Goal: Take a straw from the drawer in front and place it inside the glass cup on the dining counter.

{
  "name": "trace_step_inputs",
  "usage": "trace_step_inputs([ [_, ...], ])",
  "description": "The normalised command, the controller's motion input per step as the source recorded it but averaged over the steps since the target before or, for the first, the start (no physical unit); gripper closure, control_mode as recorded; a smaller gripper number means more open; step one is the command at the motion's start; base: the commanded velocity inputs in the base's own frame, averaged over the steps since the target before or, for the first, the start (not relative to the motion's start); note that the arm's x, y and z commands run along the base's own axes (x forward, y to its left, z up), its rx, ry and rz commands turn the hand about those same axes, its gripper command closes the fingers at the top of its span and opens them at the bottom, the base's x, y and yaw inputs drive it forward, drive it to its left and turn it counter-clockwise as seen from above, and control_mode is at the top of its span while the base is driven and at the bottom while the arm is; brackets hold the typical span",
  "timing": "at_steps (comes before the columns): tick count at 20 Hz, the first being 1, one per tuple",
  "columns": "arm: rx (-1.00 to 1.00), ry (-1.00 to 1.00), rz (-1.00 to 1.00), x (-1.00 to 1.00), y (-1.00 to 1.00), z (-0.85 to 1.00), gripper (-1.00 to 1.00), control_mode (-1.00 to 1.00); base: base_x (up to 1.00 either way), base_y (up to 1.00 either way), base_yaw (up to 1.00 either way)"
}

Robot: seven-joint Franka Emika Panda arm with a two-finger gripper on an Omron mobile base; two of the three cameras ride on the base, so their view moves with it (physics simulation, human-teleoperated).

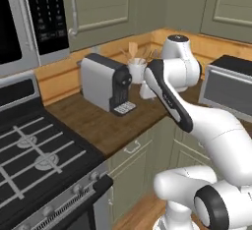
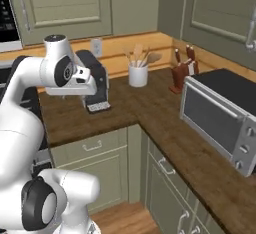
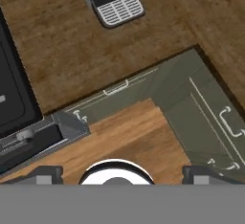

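Silver-and-black coffee machine [image 2: 100,85] — left half hidden behind white arm; beside it, black stovetop [image 3: 12,103] cut by picture edge.

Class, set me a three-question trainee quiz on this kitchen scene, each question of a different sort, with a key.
1. True or false: the drawer under the counter by the coffee machine is closed.
2. Multiple choice: the white utensil holder stands A) on the stove, B) in the counter's back corner, C) on the toaster oven.
3. Fill in: the gripper is ____ and holds nothing.

Key: 1 true; 2 B; 3 open.
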Motion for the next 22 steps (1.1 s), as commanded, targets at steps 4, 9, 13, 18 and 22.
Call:
trace_step_inputs([
  [4,0.0,0.0,0.0,0.0,0.0,0.0,-1.0,1.0,-0.21,0.98,-0.48],
  [9,0.0,0.0,0.0,0.0,0.0,0.0,-1.0,1.0,-0.04,0.88,-0.49],
  [13,0.0,0.0,0.0,0.0,0.0,0.0,-1.0,1.0,0.1,0.57,-0.51],
  [18,0.0,0.0,0.0,0.0,0.0,0.0,-1.0,1.0,0.05,0.53,-0.49],
  [22,0.2,0.0,-0.22,0.0,0.23,0.0,-1.0,-1.0,0.0,0.35,-0.24],
])
